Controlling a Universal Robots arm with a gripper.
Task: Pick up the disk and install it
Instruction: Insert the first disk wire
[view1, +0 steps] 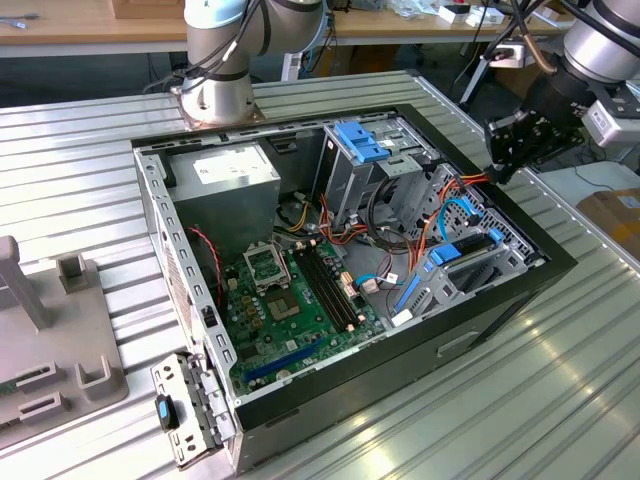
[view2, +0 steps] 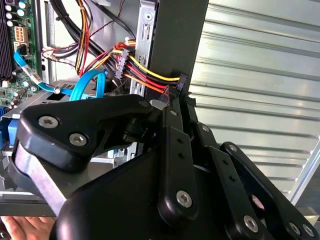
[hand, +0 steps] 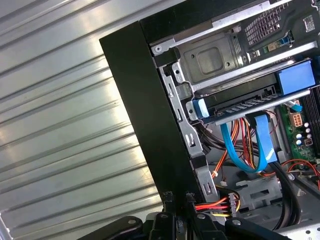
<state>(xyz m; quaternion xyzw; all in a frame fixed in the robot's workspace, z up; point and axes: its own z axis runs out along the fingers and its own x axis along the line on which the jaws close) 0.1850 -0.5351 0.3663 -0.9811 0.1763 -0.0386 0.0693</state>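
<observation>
Scene: An open computer case (view1: 500, 300) lies on its side on a ribbed metal desk (view1: 80, 150), its motherboard (view1: 290, 300) and grey power supply (view1: 235, 175) exposed.

Arm: The robot's base (view1: 215, 95) stands on the desk just behind the case, and its wrist reaches in from the exterior view's right.

Hand: The black hand (view1: 497, 172) hangs over the case's wall at the exterior view's right, tips pointed down towards the rim. In both wrist views the fingertips (view2: 177, 92) (hand: 178, 197) sit drawn almost together with only a slim gap between them. They hold the black connector at the end of the red, yellow and orange wires.

Disk: The disk (hand: 245, 100), a dark body in a bright blue carrier, stands on edge in the drive bay inside the case, within a metal cage. In the exterior view it shows as a blue-framed slab (view1: 462, 250) near the wall at that view's right. It is a short way from the hand.

Cabling: Thin blue cables (hand: 250, 145) loop out just beside the disk. A bundle of red, yellow and orange wires (view2: 145, 70) runs to the fingertips.

Cage: A light-blue bracket (view1: 360, 140) tops the upright metal cage near the middle of the case.
</observation>
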